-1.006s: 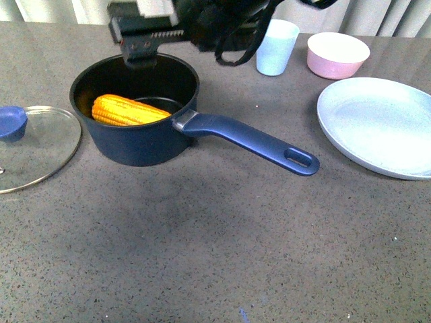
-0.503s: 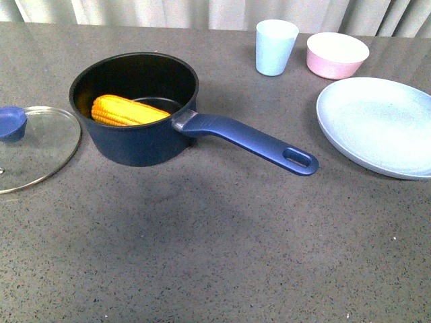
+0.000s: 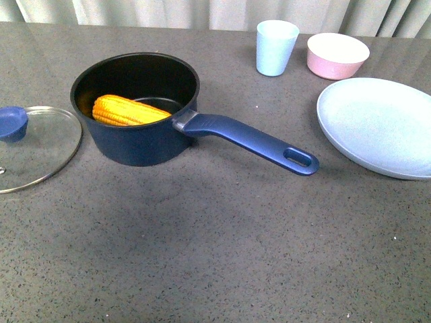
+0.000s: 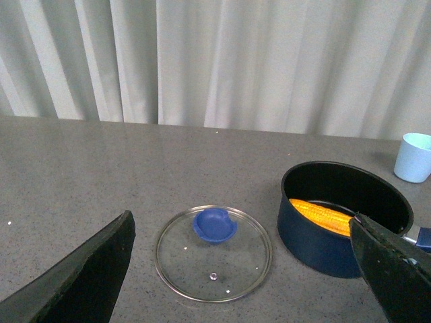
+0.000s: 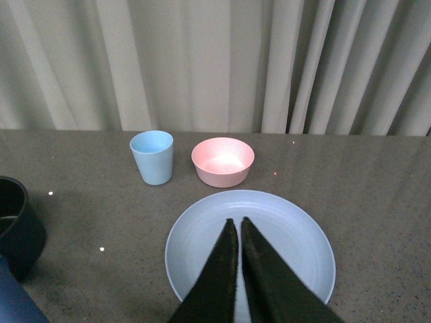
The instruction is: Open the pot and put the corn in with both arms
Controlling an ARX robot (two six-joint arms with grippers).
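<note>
Inside pot [image 3: 145, 138], corn [image 3: 129, 110], untouched.

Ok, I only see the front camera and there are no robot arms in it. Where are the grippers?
Observer: The left gripper shows in its own wrist camera, wide open, with the lid seen between its fingers.
Operator: Is the other one holding something?
Observer: No. The right gripper is shut with nothing in it, pointing out over the plate.
Operator: My lid is cut off. Is it all there?
Observer: Yes, the left wrist camera shows it whole, lying flat beside the pot, not touching it.
</note>
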